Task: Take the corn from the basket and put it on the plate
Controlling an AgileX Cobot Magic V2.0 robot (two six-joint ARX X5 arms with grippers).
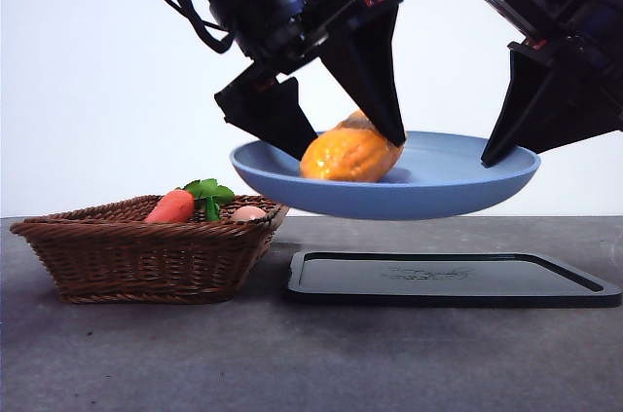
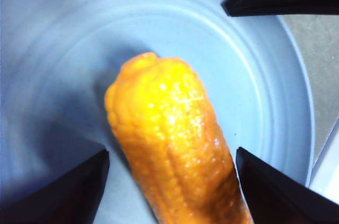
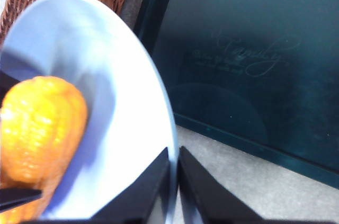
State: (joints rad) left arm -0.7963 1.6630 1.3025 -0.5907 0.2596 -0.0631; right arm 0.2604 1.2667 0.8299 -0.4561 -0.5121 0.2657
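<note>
Yellow-orange and bumpy, the corn (image 1: 348, 154) lies on the plate (image 1: 458, 178), toward the plate's 9 o'clock side in the front view, one end pointing up toward 1 o'clock. The left end effector (image 1: 343, 134) hangs over it from above with its black jaws spread apart, one on each side of the cob; in the left wrist view the corn (image 2: 172, 144) sits between the jaws with pale blue plate (image 2: 58, 54) showing in the gaps, so the jaws are not pressing on it. The light-blue plate is held in the air, above the desk (image 1: 311, 354) and above the black tray (image 1: 448, 280), its 3 o'clock edge nearly level with its 9 o'clock edge. The right end effector (image 1: 506, 144) grips that 3 o'clock edge; the right wrist view shows its jaws closed on the plate's rim (image 3: 170, 144), with the corn (image 3: 39, 128) resting further in and the tray (image 3: 254, 60) below. At 9 o'clock in the front view the wicker basket (image 1: 146, 256) stands on the desk, just beside the tray, holding a carrot (image 1: 173, 206) with green leaves and a small pinkish ball (image 1: 248, 213).
</note>
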